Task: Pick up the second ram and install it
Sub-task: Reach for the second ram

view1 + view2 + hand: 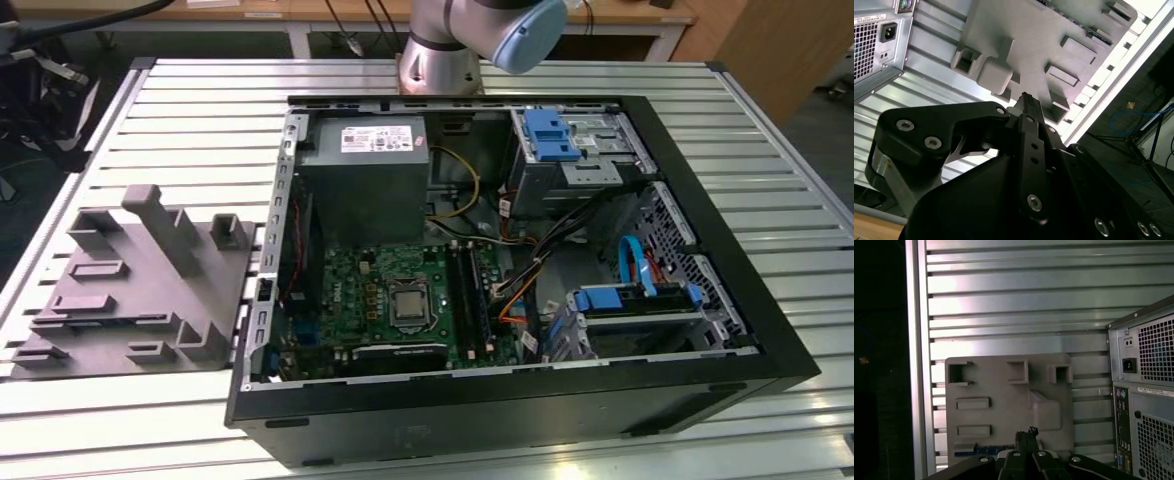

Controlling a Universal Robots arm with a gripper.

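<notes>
My gripper [1027,432] hangs high above a grey moulded fixture [1004,395], and its two black fingers are pressed together with nothing between them. In the second wrist view the same shut gripper [1025,97] points at the fixture [1019,30]. A thin dark blue strip [985,450], which looks like the second ram, stands on its long edge in the fixture's slotted holders just beside the fingertips. In the exterior view the fixture [134,290] sits to the left of the open computer case [721,380]. The motherboard's long dark memory slots [467,290] run beside the processor socket.
The case stands on a slatted metal table [200,100], its rear panel [1149,390] facing the fixture. Inside are a grey power supply [360,170], blue drive brackets [550,135] and orange and blue cables [521,290]. The arm's base [441,60] rises behind the case.
</notes>
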